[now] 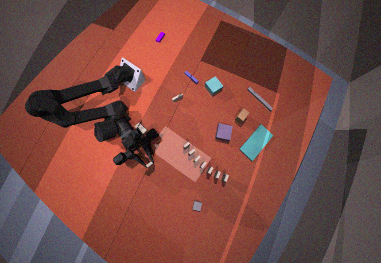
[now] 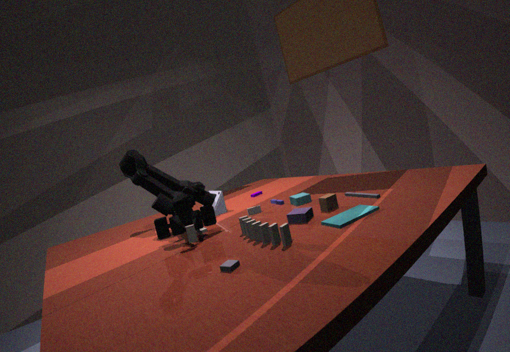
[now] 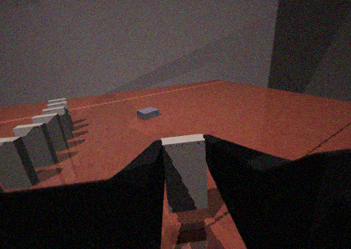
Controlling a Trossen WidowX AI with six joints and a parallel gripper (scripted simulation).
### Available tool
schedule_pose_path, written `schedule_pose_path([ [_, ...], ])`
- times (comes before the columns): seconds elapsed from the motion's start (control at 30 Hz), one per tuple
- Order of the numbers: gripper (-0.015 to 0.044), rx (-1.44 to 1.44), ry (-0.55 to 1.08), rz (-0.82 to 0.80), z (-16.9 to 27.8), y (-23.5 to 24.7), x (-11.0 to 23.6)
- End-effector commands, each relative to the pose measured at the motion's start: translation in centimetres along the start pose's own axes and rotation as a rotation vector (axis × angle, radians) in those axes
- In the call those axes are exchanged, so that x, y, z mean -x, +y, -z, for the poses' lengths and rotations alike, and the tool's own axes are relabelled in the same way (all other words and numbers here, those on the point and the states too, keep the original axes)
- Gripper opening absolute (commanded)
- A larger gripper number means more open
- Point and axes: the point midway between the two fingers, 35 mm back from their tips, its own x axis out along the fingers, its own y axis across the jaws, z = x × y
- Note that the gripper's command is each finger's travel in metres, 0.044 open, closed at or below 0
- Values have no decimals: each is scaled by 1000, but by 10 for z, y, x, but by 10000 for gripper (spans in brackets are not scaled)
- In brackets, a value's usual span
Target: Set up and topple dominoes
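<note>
My gripper (image 1: 149, 163) (image 2: 191, 233) (image 3: 182, 144) is shut on a pale domino (image 1: 149, 164) (image 2: 190, 233) (image 3: 186, 171), held upright just above the red table (image 1: 92, 176), well left of the row. The row of several standing dominoes (image 1: 203, 164) (image 2: 263, 231) (image 3: 37, 142) runs diagonally from the pale marked rectangle (image 1: 172, 158) toward the lower right. In the wrist view the row stands at the left. Another pale domino (image 1: 177, 97) (image 2: 254, 210) lies flat farther back. A further pale piece (image 1: 141, 128) shows beside the wrist.
A small grey block (image 1: 196, 206) (image 2: 229, 265) (image 3: 148, 113) lies in front of the row. Behind the row lie a purple block (image 1: 224, 131), a tan cube (image 1: 242, 114), a teal cube (image 1: 213, 85), a teal slab (image 1: 256, 141), a grey bar (image 1: 260, 98) and two small purple pieces (image 1: 191, 76) (image 1: 160, 36).
</note>
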Motion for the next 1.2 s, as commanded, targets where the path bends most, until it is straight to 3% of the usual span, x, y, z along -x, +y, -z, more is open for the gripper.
schedule_pose_path([
  [0.0,107,10,5,-13,9,0,-2],
  [0.33,107,10,5,-13,9,0,-2],
  [0.77,440,10,5,-13,9,0,-2],
  [1.17,440,3,9,-9,-40,-2,0],
])
